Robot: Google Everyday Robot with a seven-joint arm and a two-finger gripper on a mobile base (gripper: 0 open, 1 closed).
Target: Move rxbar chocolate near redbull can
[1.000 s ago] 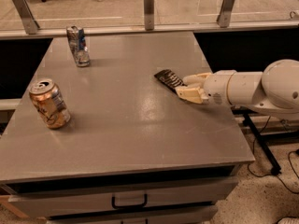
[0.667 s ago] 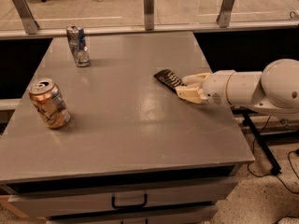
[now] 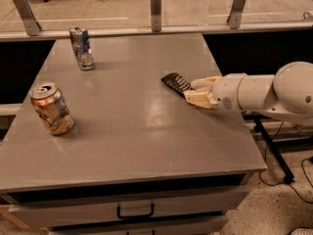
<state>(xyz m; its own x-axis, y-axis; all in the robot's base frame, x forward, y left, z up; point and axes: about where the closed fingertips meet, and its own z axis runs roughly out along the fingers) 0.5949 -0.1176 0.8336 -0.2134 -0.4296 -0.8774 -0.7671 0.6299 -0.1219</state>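
change: none seen since the earlier pictures
gripper point(image 3: 198, 92): unmoved, low over the right side of the table point(image 3: 146, 136), at the right end of the rxbar chocolate point(image 3: 176, 82)

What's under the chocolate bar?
The grey table. The robot's hand, at the table's right side, covers the chocolate bar at one end, hiding what's underneath there.

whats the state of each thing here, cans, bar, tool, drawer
redbull: upright, dented, far left part of the table
gold can: upright, near the left edge
rxbar: lying flat on the right side, well apart from the redbull
tool: low over the table, at the rxbar's right end
drawer: shut
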